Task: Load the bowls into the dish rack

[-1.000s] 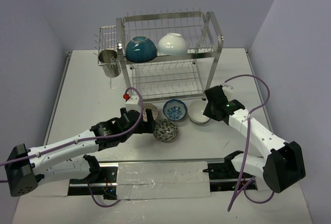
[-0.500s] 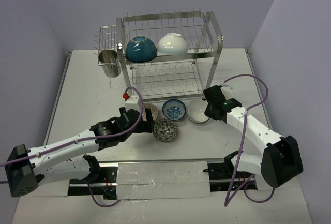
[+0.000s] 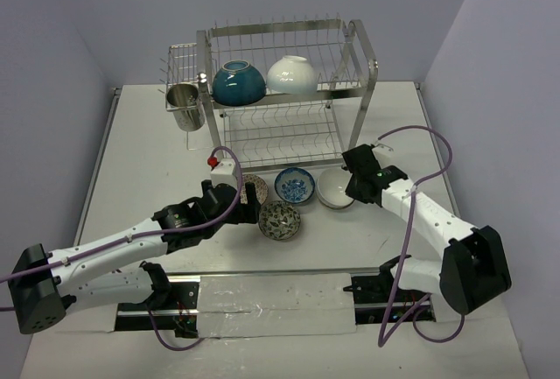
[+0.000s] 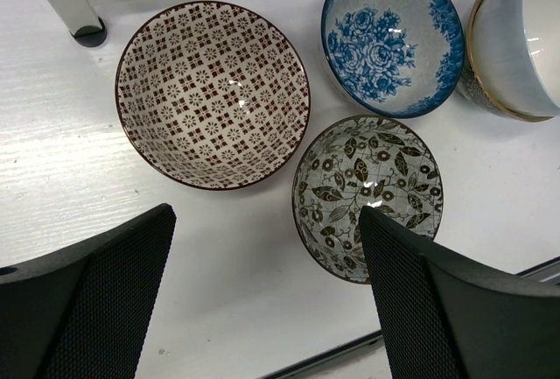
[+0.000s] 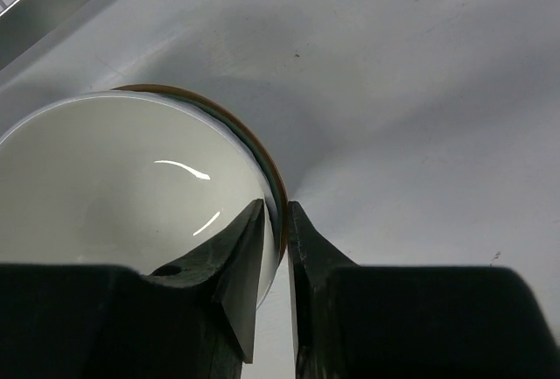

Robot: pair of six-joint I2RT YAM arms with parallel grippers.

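Noted the right arm drawn slightly toward nine o'clock over the last second, its pincer narrowed; found the left arm unmoved. Saw the right gripper (image 5: 278,217) pinched narrow on the rim of the plain white ceramic bowl, one finger inside, one outside; bowl nested in another, brown-rimmed bowl, at five o'clock of the two-tier shiny steel wire dish rack (image 3: 289,129). Found the left gripper (image 4: 264,221) spread wide, holding nothing, above the red-brown lattice-patterned bowl (image 4: 213,94), the blue-and-white floral bowl (image 4: 392,36) and the black leaf-patterned bowl (image 4: 367,195), all at six o'clock of the rack. Counted a teal round bowl (image 3: 238,83) and a second white bowl (image 3: 292,74) on the upper tier. Judged the step as the grasp of the plain white bowl; next called for a lift clear of its neighbours, a carry toward twelve o'clock, then a tilt between prongs.
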